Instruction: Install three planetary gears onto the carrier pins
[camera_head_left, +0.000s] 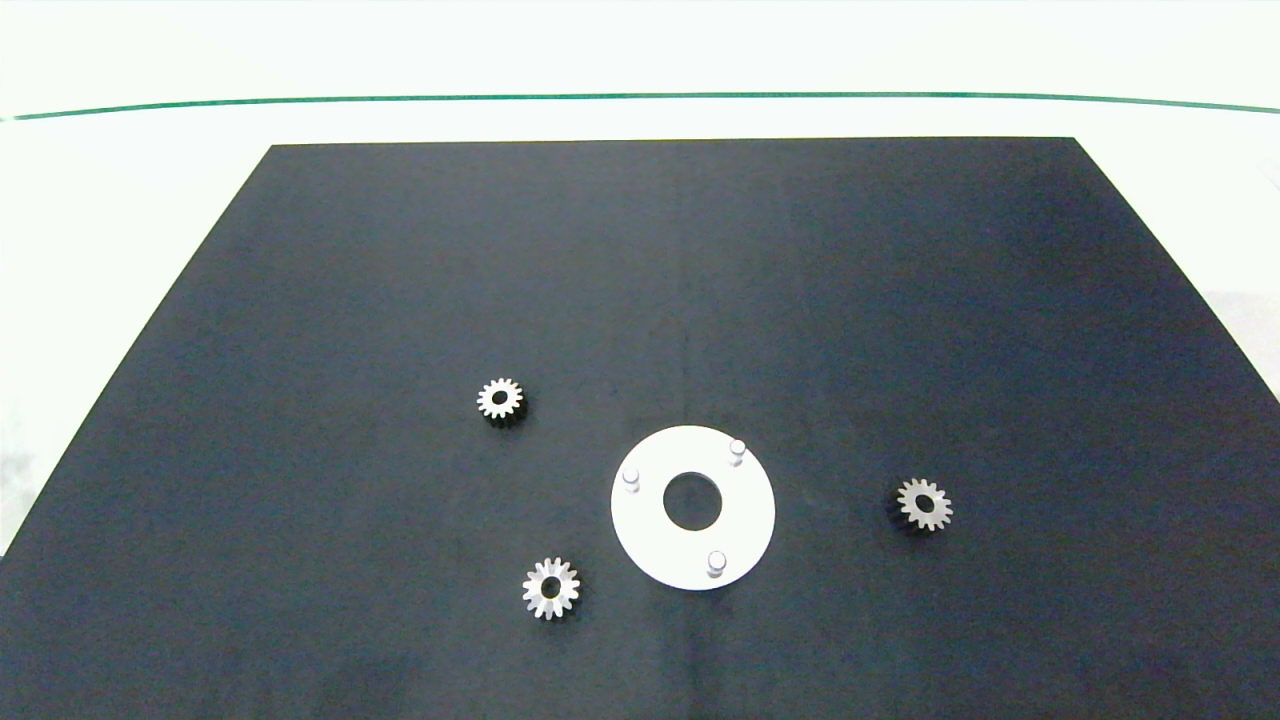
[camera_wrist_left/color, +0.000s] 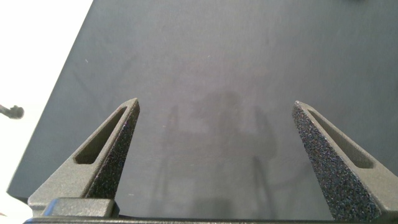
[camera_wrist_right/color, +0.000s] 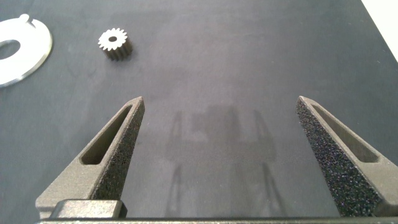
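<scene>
Planetary gears (camera_head_left: 500, 400) scattered around disc (camera_head_left: 650, 540)

gears (camera_head_left: 500, 400) silvery-grey | disc (camera_head_left: 650, 540) white | pins (camera_head_left: 737, 449) whitish | mat (camera_head_left: 640, 280) black

Flat white round disc with centre hole (camera_wrist_right/color: 18, 53) cut off by left edge of right wrist frame, only one whitish pin nub at its rim shows; small dark object (camera_wrist_left/color: 11, 112) at left edge of left wrist frame cropped, unidentifiable; black mat (camera_head_left: 640, 300) cropped at head view's bottom edge
</scene>
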